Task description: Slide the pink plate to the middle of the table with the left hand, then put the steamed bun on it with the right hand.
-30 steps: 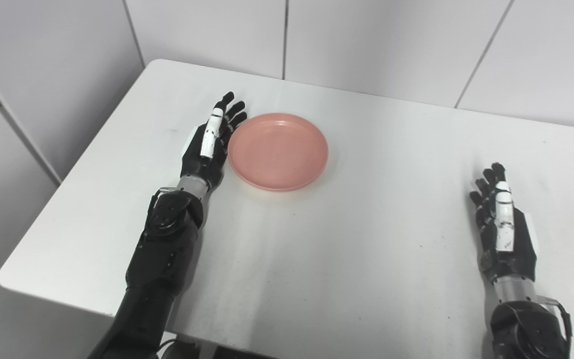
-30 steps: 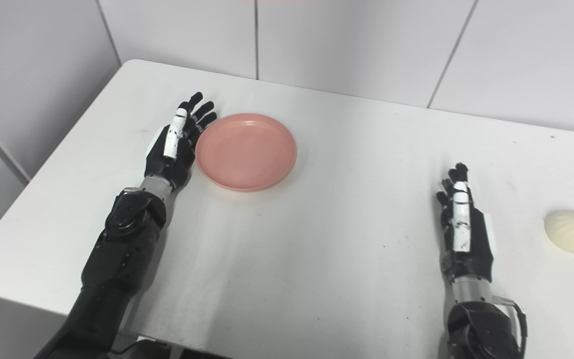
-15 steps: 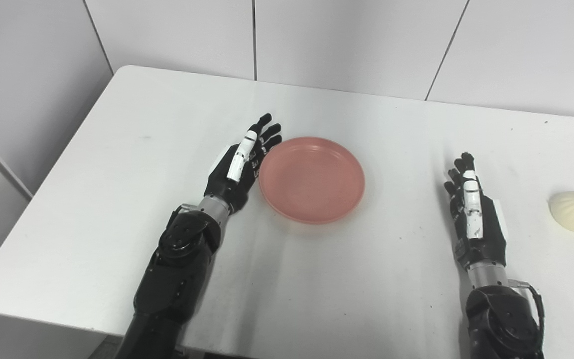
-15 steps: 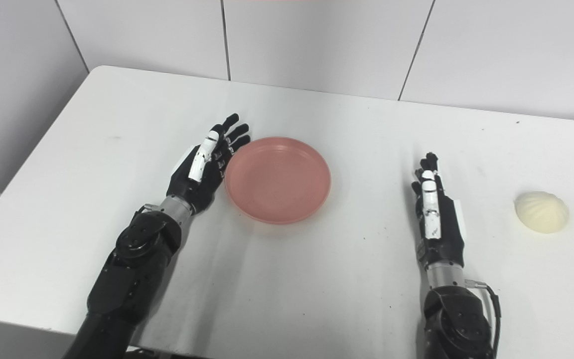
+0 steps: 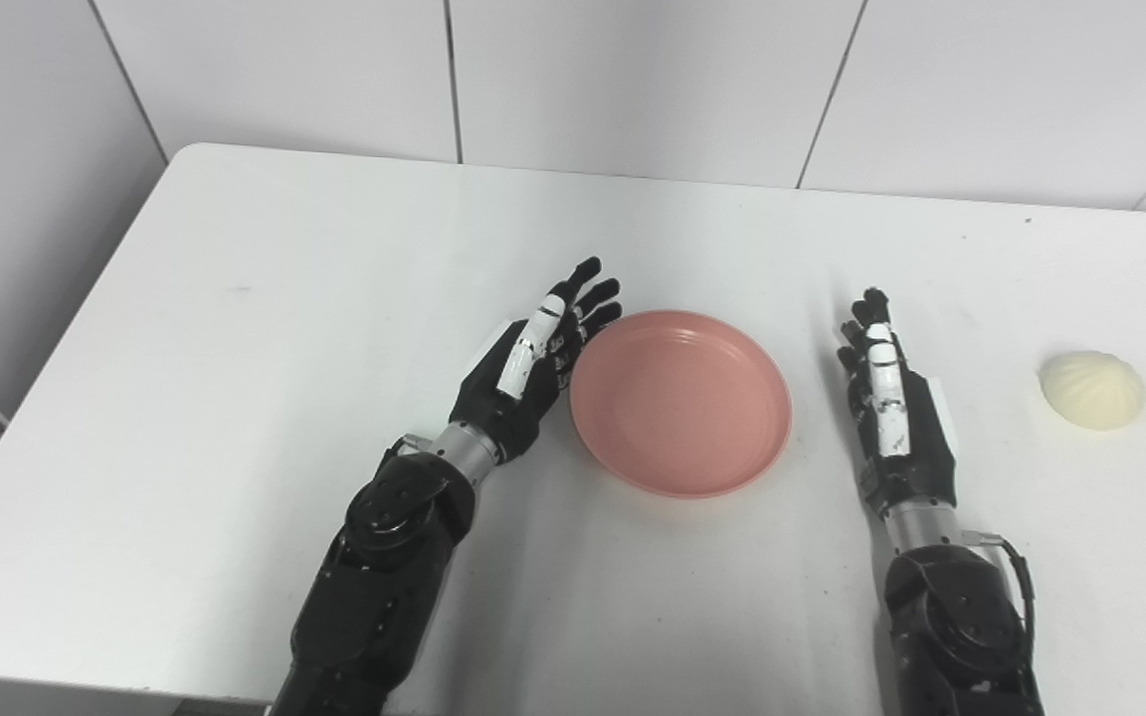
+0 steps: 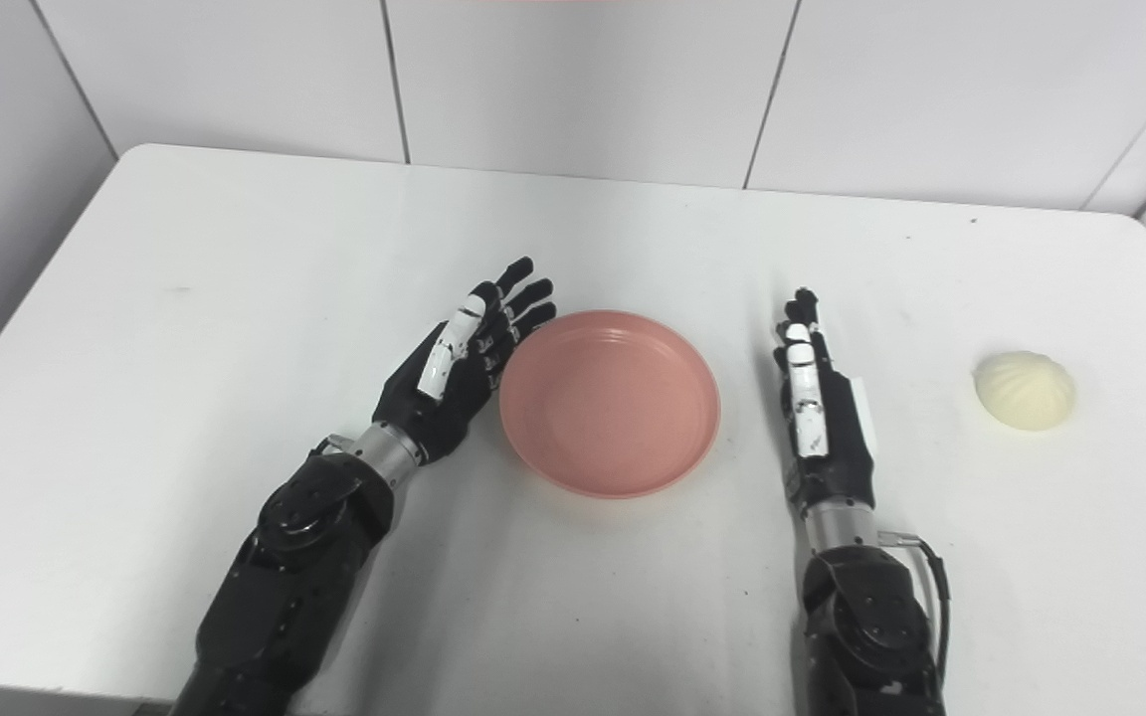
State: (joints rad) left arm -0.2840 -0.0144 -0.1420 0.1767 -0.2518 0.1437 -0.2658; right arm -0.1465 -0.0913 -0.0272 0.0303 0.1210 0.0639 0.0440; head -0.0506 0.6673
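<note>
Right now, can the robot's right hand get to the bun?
Probably yes. The right hand is open and holds nothing, and the steamed bun lies alone to its right on bare table, with nothing between them.

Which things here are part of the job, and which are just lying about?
In the job: pink plate, steamed bun, left hand against the plate's edge, right hand open beside it.
Lying about: nothing else on the white table.
</note>
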